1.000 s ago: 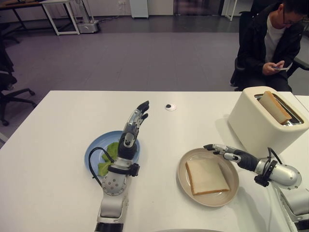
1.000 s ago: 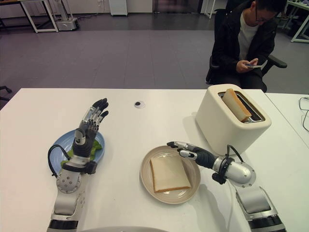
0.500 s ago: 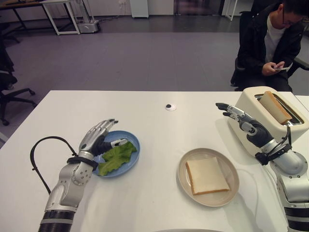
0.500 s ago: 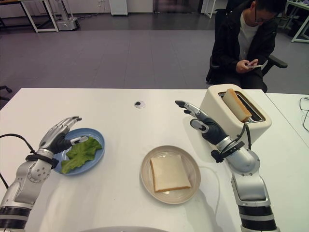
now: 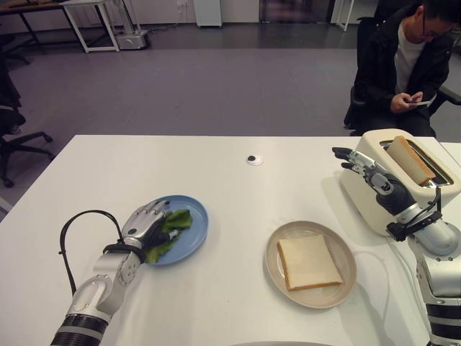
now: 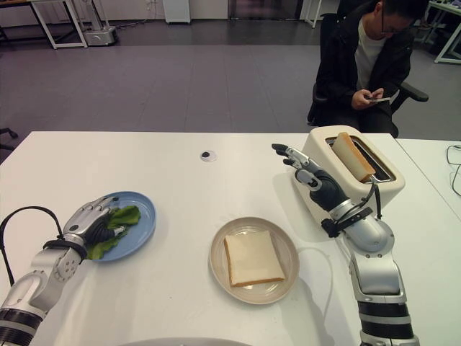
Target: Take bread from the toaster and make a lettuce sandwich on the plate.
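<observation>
A cream toaster (image 5: 378,196) stands at the table's right side with one bread slice (image 5: 408,158) sticking up from its slot. My right hand (image 5: 372,174) hangs open in the air just left of the toaster's top, fingers stretched out, touching nothing. On the beige plate (image 5: 346,247) in front of it a second bread slice (image 5: 310,262) lies flat. Further left is a blue plate (image 5: 192,222) with green lettuce (image 5: 174,220). My left hand (image 5: 146,228) rests over the plate's left part, fingers curled on the lettuce, which still lies on the plate.
A small round black-and-white disc (image 5: 253,159) lies on the white table toward the back centre. The rim of another dish (image 5: 281,344) shows at the front edge. The toaster stands close to the table's right edge. Bare table lies between the two plates.
My left hand has come down onto the blue plate and curled its fingers over the lettuce. My right hand has risen, closer to the toaster's top.
</observation>
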You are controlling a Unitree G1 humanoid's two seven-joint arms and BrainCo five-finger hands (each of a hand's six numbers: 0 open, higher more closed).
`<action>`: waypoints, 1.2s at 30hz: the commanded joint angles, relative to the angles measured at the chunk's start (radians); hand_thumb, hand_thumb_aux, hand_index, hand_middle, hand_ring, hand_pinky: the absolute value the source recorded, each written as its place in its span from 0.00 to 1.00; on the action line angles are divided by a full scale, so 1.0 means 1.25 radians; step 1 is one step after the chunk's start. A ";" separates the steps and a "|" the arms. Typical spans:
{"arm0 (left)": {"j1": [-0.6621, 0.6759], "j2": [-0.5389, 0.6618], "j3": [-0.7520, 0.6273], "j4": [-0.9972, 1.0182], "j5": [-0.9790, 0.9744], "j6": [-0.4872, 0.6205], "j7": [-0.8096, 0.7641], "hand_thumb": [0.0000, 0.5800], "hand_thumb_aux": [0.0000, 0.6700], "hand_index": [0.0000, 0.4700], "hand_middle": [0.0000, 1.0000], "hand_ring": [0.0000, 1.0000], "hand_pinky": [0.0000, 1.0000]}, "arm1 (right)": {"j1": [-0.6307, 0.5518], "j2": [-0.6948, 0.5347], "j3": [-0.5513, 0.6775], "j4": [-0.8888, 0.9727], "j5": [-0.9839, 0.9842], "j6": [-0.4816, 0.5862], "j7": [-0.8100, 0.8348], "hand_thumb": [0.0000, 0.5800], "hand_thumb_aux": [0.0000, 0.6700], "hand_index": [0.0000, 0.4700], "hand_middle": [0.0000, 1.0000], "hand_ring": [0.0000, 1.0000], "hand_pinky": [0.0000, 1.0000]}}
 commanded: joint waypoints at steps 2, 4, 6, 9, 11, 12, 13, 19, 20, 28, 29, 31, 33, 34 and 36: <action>0.013 0.005 -0.011 -0.055 0.006 0.005 0.004 1.00 1.00 1.00 0.00 0.00 0.00 | -0.015 0.008 -0.010 0.018 0.009 0.004 -0.001 0.00 0.00 0.00 0.00 0.00 0.00; 0.014 0.006 -0.006 -0.094 0.006 0.013 -0.003 1.00 1.00 1.00 0.00 0.00 0.00 | -0.016 0.011 -0.009 0.024 0.008 0.001 -0.002 0.00 0.00 0.00 0.00 0.00 0.00; 0.020 0.007 -0.004 -0.133 0.002 0.015 -0.014 1.00 0.99 0.99 0.00 0.00 0.00 | -0.016 0.013 -0.009 0.027 0.006 0.002 -0.002 0.00 0.00 0.00 0.00 0.00 0.00; 0.018 -0.001 -0.012 -0.187 -0.011 0.009 -0.037 1.00 1.00 1.00 0.00 0.00 0.00 | -0.018 0.015 -0.009 0.029 0.005 0.003 -0.003 0.00 0.00 0.00 0.00 0.00 0.00; 0.003 -0.029 -0.032 -0.253 -0.055 -0.003 -0.078 1.00 0.96 0.96 0.00 0.00 0.00 | -0.019 0.017 -0.011 0.033 0.004 0.002 -0.004 0.00 0.00 0.00 0.00 0.00 0.00; -0.014 -0.049 -0.053 -0.289 -0.074 -0.011 -0.101 1.00 0.99 0.99 0.00 0.00 0.00 | -0.019 0.017 -0.013 0.037 0.004 0.000 -0.004 0.00 0.00 0.00 0.00 0.00 0.00; -0.031 -0.066 -0.073 -0.316 -0.089 -0.018 -0.120 1.00 1.00 1.00 0.00 0.00 0.00 | -0.019 0.017 -0.014 0.039 0.004 -0.001 -0.005 0.00 0.00 0.00 0.00 0.00 0.00; -0.161 -0.234 -0.280 -0.352 -0.119 -0.055 -0.235 1.00 1.00 1.00 0.00 0.00 0.00 | -0.025 0.022 -0.022 0.051 0.009 -0.006 -0.009 0.00 0.00 0.00 0.00 0.00 0.00; -0.181 -0.269 -0.325 -0.333 -0.115 -0.063 -0.249 1.00 1.00 1.00 0.00 0.00 0.00 | -0.026 0.022 -0.023 0.052 0.009 -0.006 -0.009 0.00 0.00 0.00 0.00 0.00 0.00; -0.258 -0.388 -0.491 -0.147 -0.059 -0.107 -0.255 1.00 1.00 1.00 0.00 0.00 0.00 | -0.030 0.019 -0.032 0.047 0.009 -0.003 -0.006 0.00 0.00 0.00 0.00 0.00 0.00; -0.260 -0.386 -0.493 -0.134 -0.056 -0.112 -0.251 0.99 0.91 0.91 0.00 0.00 0.00 | -0.031 0.018 -0.036 0.044 0.006 -0.004 -0.010 0.00 0.00 0.00 0.00 0.00 0.00; -0.264 -0.377 -0.492 -0.111 -0.042 -0.119 -0.234 0.81 0.56 0.56 0.00 0.00 0.00 | -0.036 0.015 -0.042 0.032 -0.014 -0.009 -0.025 0.00 0.00 0.00 0.00 0.00 0.00; -0.265 -0.372 -0.488 -0.103 -0.038 -0.122 -0.228 0.00 0.00 0.00 0.00 0.00 0.00 | -0.049 0.007 -0.059 0.013 -0.039 -0.011 -0.054 0.00 0.00 0.00 0.00 0.00 0.00; -0.264 -0.371 -0.487 -0.105 -0.040 -0.123 -0.229 0.00 0.00 0.00 0.00 0.00 0.00 | -0.059 0.001 -0.073 0.005 -0.058 -0.011 -0.075 0.00 0.00 0.00 0.00 0.00 0.00; -0.262 -0.372 -0.485 -0.110 -0.044 -0.123 -0.230 0.00 0.00 0.00 0.00 0.00 0.00 | -0.077 -0.011 -0.103 -0.003 -0.084 -0.005 -0.108 0.00 0.00 0.00 0.00 0.00 0.00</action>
